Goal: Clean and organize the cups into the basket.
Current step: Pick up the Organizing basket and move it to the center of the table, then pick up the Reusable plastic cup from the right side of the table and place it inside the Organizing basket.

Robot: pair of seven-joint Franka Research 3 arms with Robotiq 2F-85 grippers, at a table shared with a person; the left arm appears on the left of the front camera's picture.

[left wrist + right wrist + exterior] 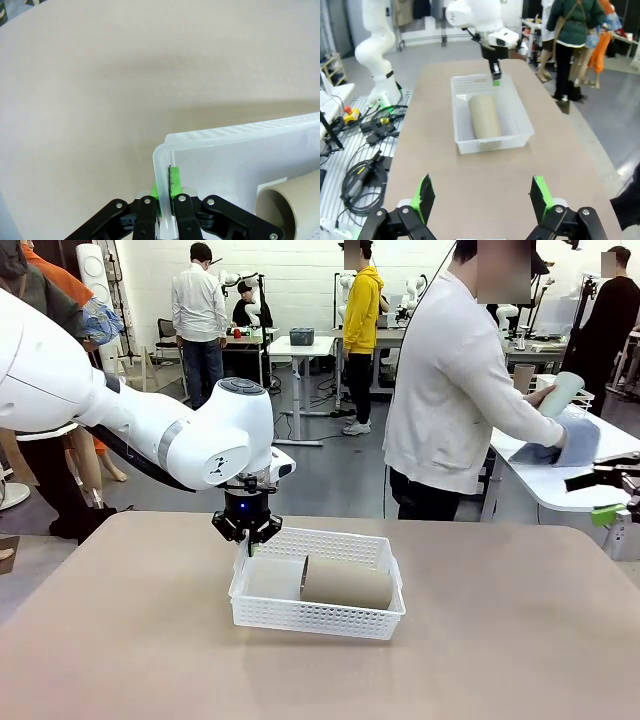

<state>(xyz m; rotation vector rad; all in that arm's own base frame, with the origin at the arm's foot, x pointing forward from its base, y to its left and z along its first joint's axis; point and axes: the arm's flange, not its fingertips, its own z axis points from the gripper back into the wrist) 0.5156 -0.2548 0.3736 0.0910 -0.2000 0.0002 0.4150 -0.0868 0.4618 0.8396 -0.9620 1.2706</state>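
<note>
Pinching the near-corner stretch of the basket's [300, 615] short wall, the left hand [247, 540] has its green pads pressed together on the thin white plastic, one inside the rim and one outside. The basket sits around the middle of the counter [500, 640], a little toward its left edge. One tan cup [345, 583] lies on its side in the basket, a little away from the long wall on the robot's side, its open mouth facing the gripped end. The right hand [482, 195] hangs spread and empty over the right edge of the counter, well apart from the basket.

Beyond the far edge, a person [450, 390] wipes a mint cup [562, 393] with a blue cloth [575, 440] over a side table.

The basket looks light and springy. Held by one wall near a corner, it will probably twist or pivot rather than slide straight, so any pull should be slow and low to the counter. The tan cup seems stiff, light and matte, so the pads should hold it well. Lying down, it can roll if the basket jerks. For the mint cup, the body near mid-height is likely the safest place to take hold, with the pads across its width.
</note>
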